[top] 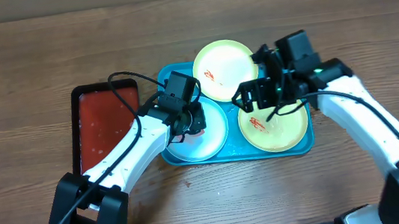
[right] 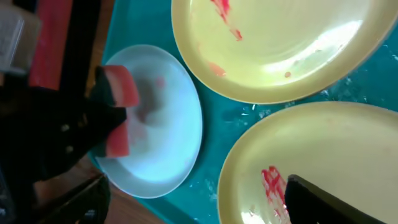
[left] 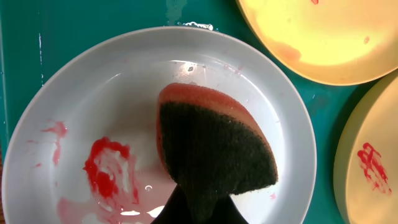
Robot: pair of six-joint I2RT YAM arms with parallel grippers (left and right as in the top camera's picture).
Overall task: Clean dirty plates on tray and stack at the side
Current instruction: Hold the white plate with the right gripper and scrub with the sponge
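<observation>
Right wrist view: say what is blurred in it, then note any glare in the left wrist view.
Right wrist view: the sponge and the light blue plate beneath it look soft and smeared; the upper yellow plate carries a pale sheen. Left wrist view: sharp, small wet glints on the light blue plate.

A sponge (left: 211, 143), orange-red on top with a dark green scouring face, is pinched at its narrow end in the left claw (left: 198, 210) and sticks out ahead of it. A dark red tray (top: 102, 115) with a black rim and pale specks lies off to that claw's left. It rests on the brown wood-grain table (top: 14, 73).
</observation>
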